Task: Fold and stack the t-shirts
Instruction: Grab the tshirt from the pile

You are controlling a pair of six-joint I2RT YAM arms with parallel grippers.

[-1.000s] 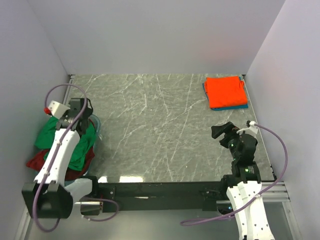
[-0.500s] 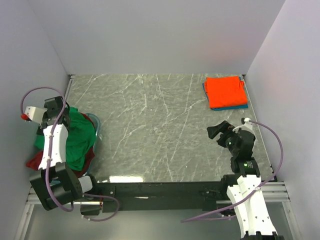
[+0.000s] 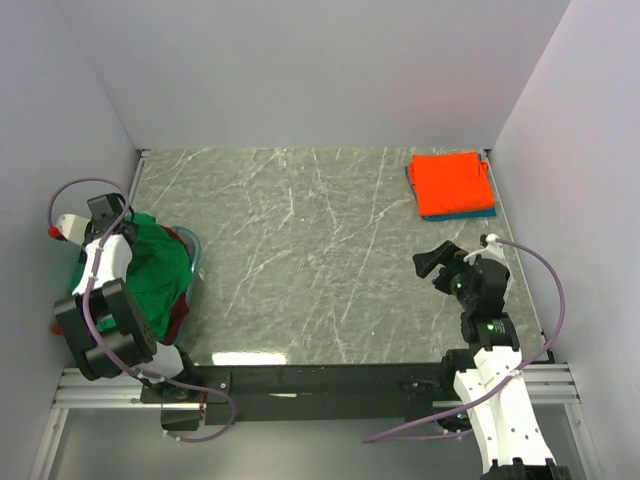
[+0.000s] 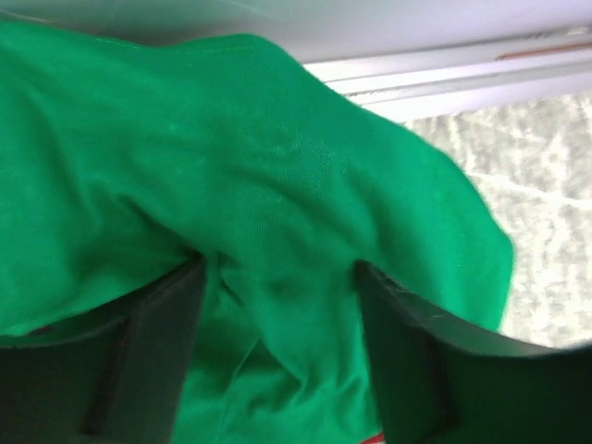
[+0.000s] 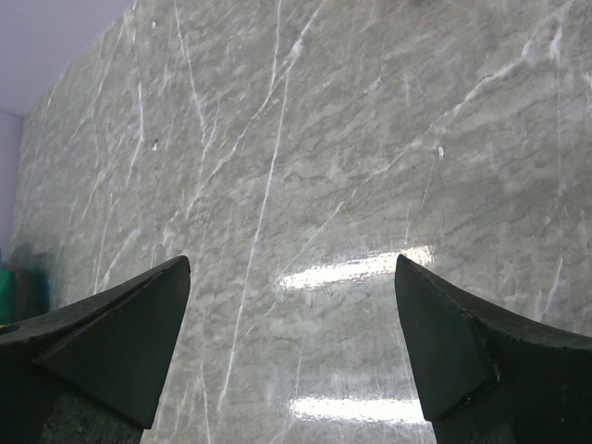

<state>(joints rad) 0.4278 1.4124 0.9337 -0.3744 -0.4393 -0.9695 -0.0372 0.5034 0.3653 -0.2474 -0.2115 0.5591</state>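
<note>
A crumpled bright green t-shirt lies on a pile at the table's left edge, with a dark red shirt under it. My left gripper is down on the far left part of the pile. In the left wrist view its fingers are open and pressed into the green cloth, with a fold between them. A folded orange-red t-shirt lies on a folded teal-blue one at the far right corner. My right gripper is open and empty above the bare table.
The grey marble table is walled by white panels on three sides. A pale blue rim shows beside the pile. A white rail runs along the table edge behind the green shirt.
My left arm has swung left and back, and its gripper has come down onto the green shirt. The right gripper has shifted slightly left.
</note>
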